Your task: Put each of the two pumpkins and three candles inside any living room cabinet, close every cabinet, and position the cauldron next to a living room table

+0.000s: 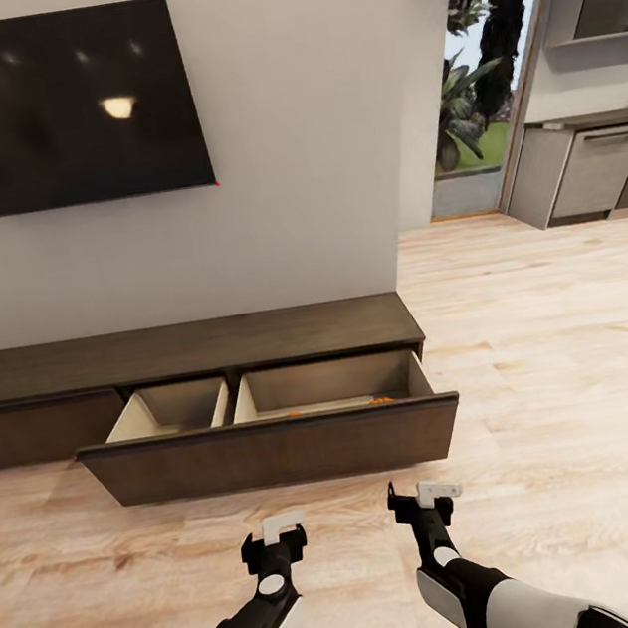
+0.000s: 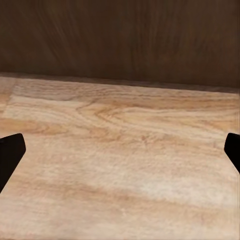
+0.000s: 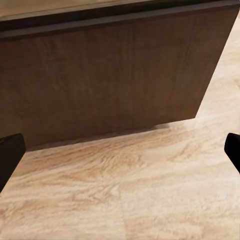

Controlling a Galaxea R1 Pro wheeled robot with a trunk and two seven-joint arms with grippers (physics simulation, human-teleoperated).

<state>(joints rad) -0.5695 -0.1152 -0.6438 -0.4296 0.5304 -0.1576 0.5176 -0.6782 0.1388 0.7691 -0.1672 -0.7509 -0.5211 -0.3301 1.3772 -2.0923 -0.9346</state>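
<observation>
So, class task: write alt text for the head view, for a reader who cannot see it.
A long low dark-brown cabinet against a white wall has its wide drawer pulled open, with bits of orange just visible inside. The left end effector and right end effector hover empty above the wooden floor; a dark screen hangs above.

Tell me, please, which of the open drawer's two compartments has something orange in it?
The wider compartment of the cabinet drawer, ahead of the right gripper: orange bits peek above its front panel. The narrower compartment shows only beige walls.

wall-mounted television (image 1: 62, 108), wood floor (image 1: 564, 367)
</observation>
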